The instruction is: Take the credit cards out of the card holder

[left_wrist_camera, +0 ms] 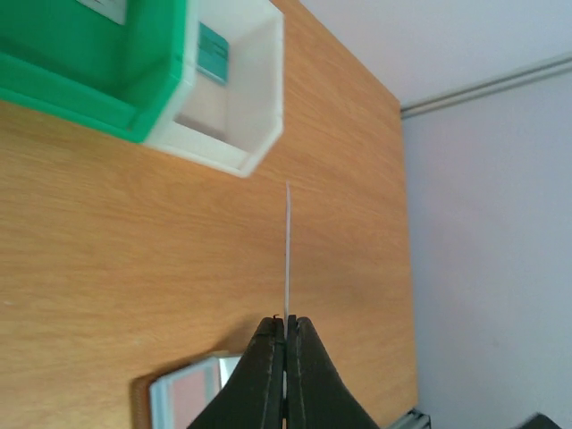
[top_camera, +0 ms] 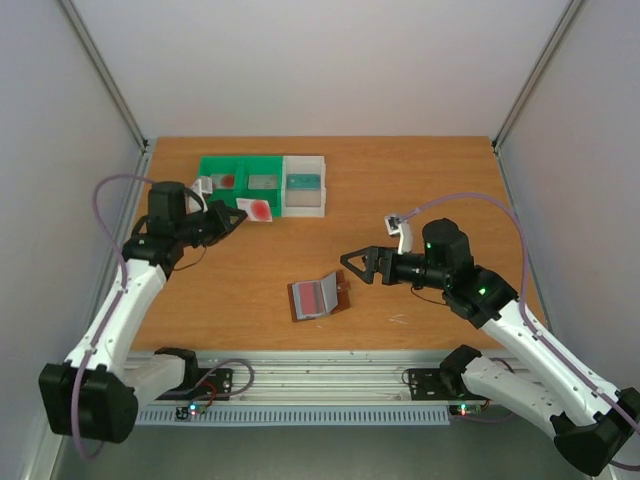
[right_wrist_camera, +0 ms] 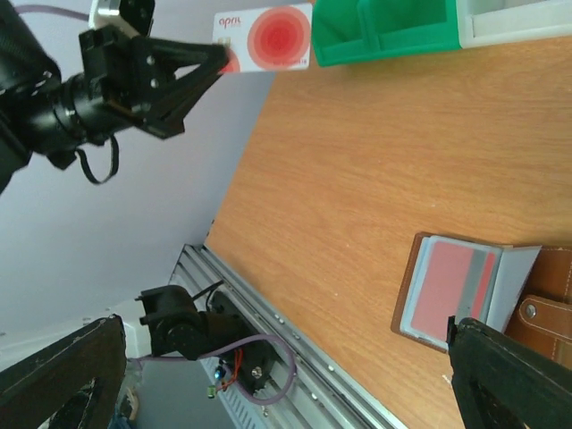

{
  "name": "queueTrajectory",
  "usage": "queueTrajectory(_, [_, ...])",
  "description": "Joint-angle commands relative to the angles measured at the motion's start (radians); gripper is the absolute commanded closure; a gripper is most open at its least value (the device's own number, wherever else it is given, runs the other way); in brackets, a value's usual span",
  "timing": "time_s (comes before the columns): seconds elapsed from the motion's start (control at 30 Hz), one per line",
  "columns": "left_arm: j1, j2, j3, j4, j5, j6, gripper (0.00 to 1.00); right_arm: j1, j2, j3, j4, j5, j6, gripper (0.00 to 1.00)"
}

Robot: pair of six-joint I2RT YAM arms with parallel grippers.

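Pinches a red-circled white card in the left fingers beside the green bin; spreads the right fingers wide well above and to the side of the open card holder.

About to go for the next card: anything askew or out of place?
Nothing stands out. The wallet lies open with a red card inside; the left gripper holds a white-and-red card by the green bin; the right gripper is open well above and to the side of the wallet.

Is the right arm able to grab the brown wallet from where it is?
Probably yes. The right gripper is open, well above and to the side of the brown wallet, which lies open on the table with nothing between them.
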Motion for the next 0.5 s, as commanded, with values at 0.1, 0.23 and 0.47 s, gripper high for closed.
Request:
queueTrajectory(0.1, [0.156,0.152,0.151,-0.083,0.025,0.138,1.0,0.001,-0.014,0.04,-0.045,0.033,-0.054,0.01])
queueTrajectory(0.23, [0.225,0.246,0.253,-0.171,-0.053,0.244,1.0,0.001,-0.015,0.044,-0.036,0.032,-0.044,0.01])
queueTrajectory(0.47, [0.32,0.478,0.42,-0.264,-0.036,0.391,1.0,0.001,-0.005,0.074,-0.059,0.043,-0.065,0.02])
